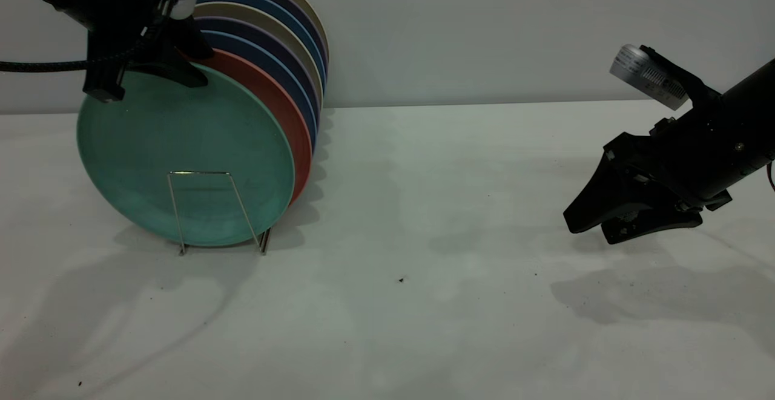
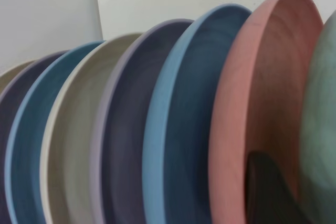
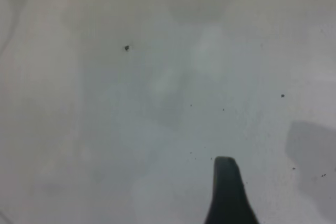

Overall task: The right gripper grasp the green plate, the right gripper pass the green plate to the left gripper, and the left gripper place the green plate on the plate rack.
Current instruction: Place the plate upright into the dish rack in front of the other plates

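Note:
The green plate (image 1: 181, 146) stands upright at the front of the plate rack (image 1: 200, 172), behind its front wire loop, and leans against a salmon-pink plate (image 1: 284, 121). My left gripper (image 1: 148, 82) comes down from the upper left and is part open around the green plate's top rim. In the left wrist view one dark fingertip (image 2: 268, 187) sits between the salmon plate (image 2: 262, 77) and the green plate (image 2: 323, 129). My right gripper (image 1: 590, 230) hovers low over the table at the far right, open and empty. One of its fingers (image 3: 226, 192) shows over bare table.
Behind the salmon plate, several blue, purple and beige plates (image 1: 303, 55) stand in the rack, running toward the back wall. The white table (image 1: 424, 236) stretches between the rack and the right arm, with a few dark specks.

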Action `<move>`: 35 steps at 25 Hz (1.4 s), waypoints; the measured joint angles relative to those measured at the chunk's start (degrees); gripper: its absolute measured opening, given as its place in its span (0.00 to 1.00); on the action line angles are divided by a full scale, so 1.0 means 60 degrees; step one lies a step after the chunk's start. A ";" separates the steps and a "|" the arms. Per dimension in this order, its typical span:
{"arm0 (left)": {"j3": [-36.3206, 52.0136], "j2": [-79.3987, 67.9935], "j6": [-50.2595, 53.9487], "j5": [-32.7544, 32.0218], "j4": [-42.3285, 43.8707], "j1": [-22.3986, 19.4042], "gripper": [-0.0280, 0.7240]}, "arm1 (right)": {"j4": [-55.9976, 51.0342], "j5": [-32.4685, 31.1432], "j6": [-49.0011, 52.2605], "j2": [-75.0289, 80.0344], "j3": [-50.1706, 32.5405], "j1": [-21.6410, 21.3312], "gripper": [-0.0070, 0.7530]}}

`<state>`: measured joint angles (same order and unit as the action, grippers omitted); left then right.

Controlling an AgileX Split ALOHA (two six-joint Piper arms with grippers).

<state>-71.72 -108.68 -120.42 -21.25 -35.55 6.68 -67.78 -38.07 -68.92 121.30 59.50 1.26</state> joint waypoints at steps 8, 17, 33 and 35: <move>0.0000 0.0000 0.0000 0.0030 0.0000 0.0000 0.43 | 0.0000 0.0147 0.0000 0.0000 0.0000 0.0000 0.71; 0.0000 0.0000 0.0000 -0.0080 0.0000 0.0000 0.60 | 0.0000 0.0255 0.0000 0.0000 0.0000 0.0000 0.71; 0.0000 0.0845 0.0785 -0.1760 0.0122 0.0000 0.57 | 0.0000 0.0336 0.0091 0.0000 0.0000 0.0000 0.71; 0.0000 0.0920 0.1098 -0.2010 0.0377 0.0000 0.57 | 0.0000 0.0327 0.0113 0.0000 0.0000 0.0000 0.71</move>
<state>-71.72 -103.16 -113.84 -33.31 -33.28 6.68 -67.78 -36.11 -68.24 121.30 59.50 1.26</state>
